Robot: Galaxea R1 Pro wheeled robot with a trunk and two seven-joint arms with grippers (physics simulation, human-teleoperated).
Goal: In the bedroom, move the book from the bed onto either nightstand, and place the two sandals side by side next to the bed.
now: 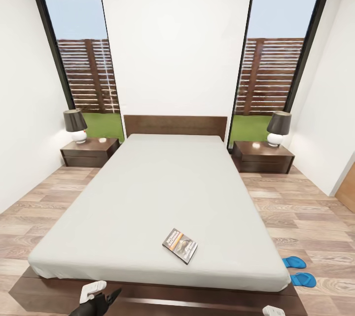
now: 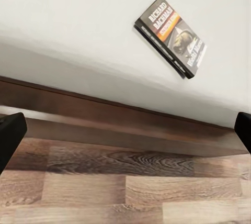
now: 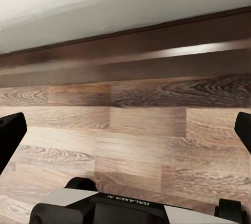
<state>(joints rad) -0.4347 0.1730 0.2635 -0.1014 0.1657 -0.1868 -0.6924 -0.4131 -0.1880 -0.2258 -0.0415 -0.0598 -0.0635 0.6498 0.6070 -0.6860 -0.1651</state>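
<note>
Grey mattress of the bed point(image 1: 148, 197) fills the middle of the head view, with a dark wood frame and headboard. The book point(image 1: 180, 245) lies flat on the mattress near the foot edge, to the robot's right of centre, turned at an angle to the bed's edge. Both blue sandals point(image 1: 299, 271) lie on the wood floor point(image 1: 315, 227) by the bed's right foot corner, one just beside the other, close to the mattress edge. Two nightstands flank the headboard: left nightstand point(image 1: 89, 152), right nightstand point(image 1: 263, 157), each carrying a lamp point(image 1: 75, 125).

Left pincer point(image 1: 98, 294) sits at the foot of the bed above the frame; its wrist view shows the fingertips point(image 2: 10, 135) spread wide, with nothing between them. Right pincer point(image 3: 125, 132) is likewise spread wide and empty, over the floor beside the frame.
</note>
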